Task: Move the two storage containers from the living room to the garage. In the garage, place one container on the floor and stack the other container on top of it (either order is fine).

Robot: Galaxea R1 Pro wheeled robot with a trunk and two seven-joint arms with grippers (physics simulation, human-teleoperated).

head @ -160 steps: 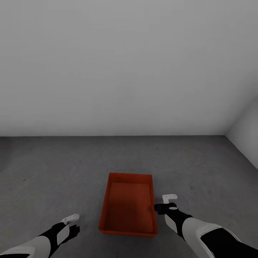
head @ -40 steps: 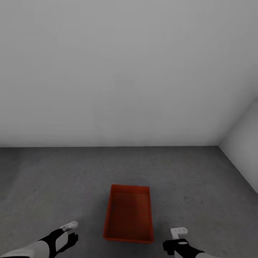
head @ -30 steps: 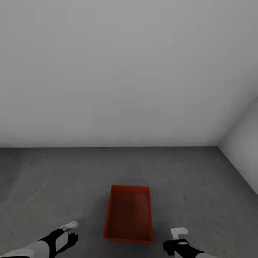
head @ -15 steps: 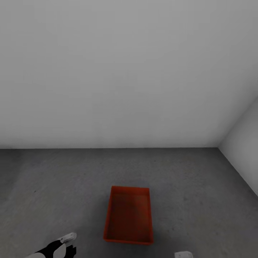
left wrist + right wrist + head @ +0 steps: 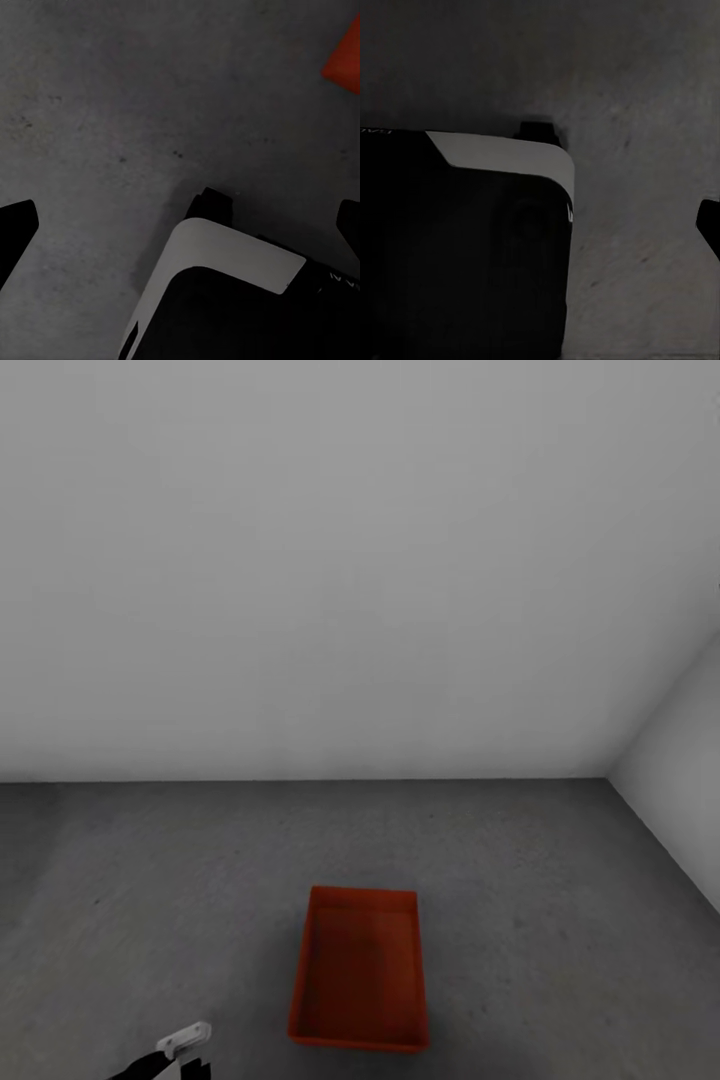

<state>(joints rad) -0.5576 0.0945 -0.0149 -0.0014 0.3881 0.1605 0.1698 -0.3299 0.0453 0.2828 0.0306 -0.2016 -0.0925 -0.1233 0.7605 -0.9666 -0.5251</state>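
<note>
Bin: a red storage container (image 5: 360, 972) is sitting alone on the grey floor (image 5: 150, 880) near the white wall (image 5: 350, 560).
Left gripper (image 5: 180, 225): fingers are spread wide apart, holding nothing; the wrist view is catching a red corner.
Right gripper: open, holding nothing.

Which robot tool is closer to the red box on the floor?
Left, probably. The left tool sits off the storage container's near left corner, apart from it. The right tool's fingertip hangs over grey floor, so its place is unclear.

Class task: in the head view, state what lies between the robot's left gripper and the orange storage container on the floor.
Only bare concrete floor lies between the left gripper and the storage container.
</note>
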